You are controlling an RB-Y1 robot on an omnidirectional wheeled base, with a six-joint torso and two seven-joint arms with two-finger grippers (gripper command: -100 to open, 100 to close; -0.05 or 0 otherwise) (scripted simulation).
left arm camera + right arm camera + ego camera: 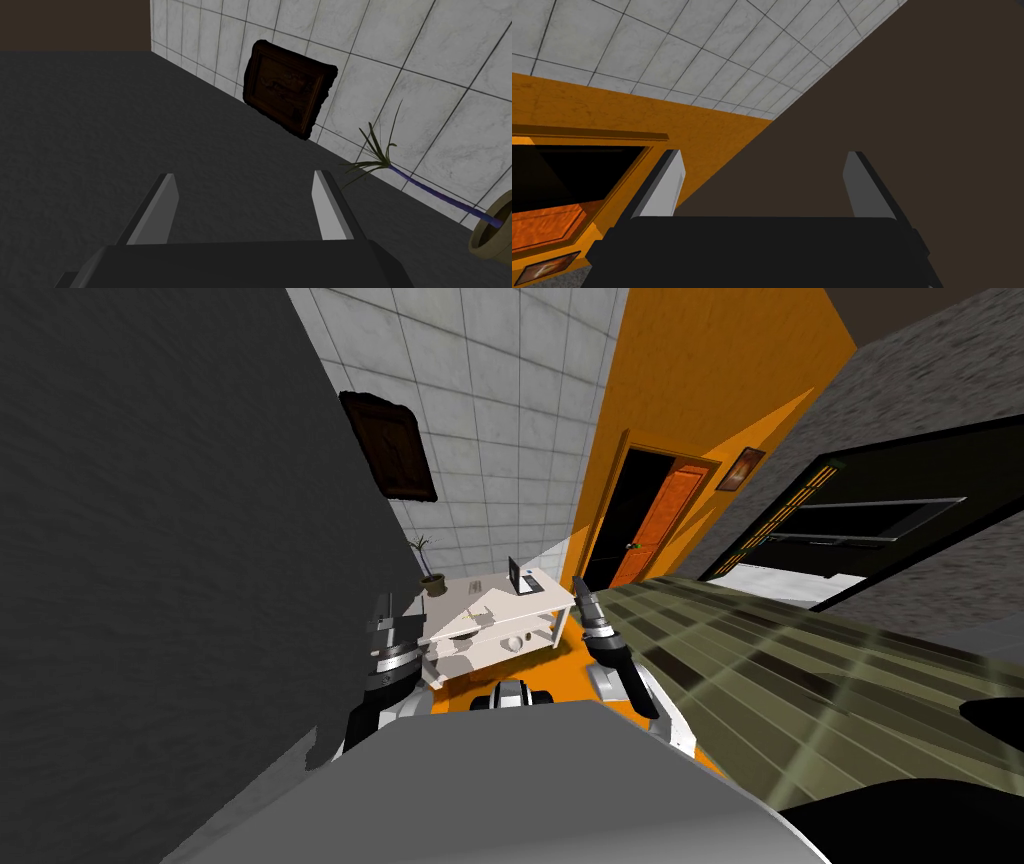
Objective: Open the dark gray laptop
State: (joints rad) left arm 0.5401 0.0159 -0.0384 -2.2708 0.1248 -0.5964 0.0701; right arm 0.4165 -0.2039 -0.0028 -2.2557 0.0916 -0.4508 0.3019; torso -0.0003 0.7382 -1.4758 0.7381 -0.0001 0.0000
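laptop (523,579) sits at the bench's (495,600) far right corner, lid seemingly up already; your left pincer (245,175) and right pincer (764,152) both gape, well apart from it.

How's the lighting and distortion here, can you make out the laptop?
Head view: rolled, walls splayed; the laptop sits tiny on the lit white table, lid apparently raised; a slanted shadow edge crosses the orange wall. Left wrist view: even light, no glare.

The dark laptop (522,579) sits at one end of a white table (497,608).
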